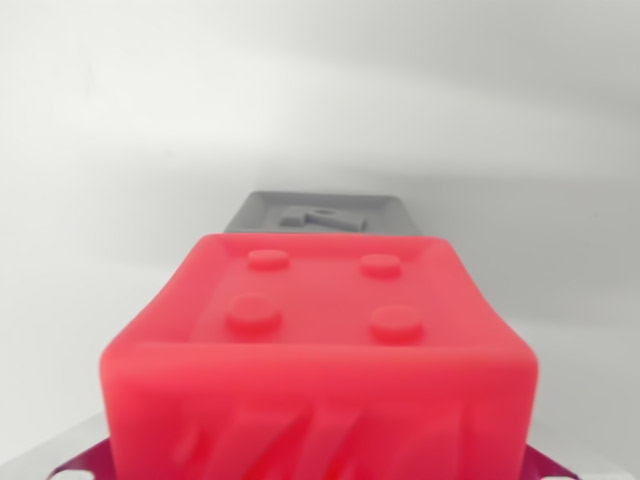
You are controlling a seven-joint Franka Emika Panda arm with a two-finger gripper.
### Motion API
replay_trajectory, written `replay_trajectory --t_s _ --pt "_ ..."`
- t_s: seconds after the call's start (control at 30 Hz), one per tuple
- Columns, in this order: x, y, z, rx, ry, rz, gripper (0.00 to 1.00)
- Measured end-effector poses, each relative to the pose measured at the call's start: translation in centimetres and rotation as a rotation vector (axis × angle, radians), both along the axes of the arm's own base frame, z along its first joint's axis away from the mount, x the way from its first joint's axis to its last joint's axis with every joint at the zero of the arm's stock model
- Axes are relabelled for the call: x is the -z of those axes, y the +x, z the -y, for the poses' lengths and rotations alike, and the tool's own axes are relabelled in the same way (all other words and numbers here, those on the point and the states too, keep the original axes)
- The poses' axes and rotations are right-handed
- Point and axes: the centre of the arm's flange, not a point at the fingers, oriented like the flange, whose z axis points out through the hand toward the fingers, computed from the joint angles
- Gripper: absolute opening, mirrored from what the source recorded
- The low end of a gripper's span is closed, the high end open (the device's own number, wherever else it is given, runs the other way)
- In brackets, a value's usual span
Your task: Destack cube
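The wrist camera sits very close over the red cube, looking along its top toward the far side. The gripper's fingertips show at the bottom of the frame, pinching the cube. The cube fills the near middle of the view and its lower part is cut off by the bottom edge. It is a bright, glossy red, with four round studs on a recessed top and blurred raised ridges on its near face. A dark magenta piece peeks out beside it at both bottom corners, part of the gripper's fingers. Just behind the cube lies a grey block, mostly hidden, with raised marks on top. The grey block rests on a pale white table.
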Motion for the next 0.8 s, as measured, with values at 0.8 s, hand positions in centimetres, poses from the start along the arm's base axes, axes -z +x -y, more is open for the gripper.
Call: replay_trajectory --t_s 0.8 --pt "-5.1 0.0 0.0 0.000 -0.002 0.002 0.00"
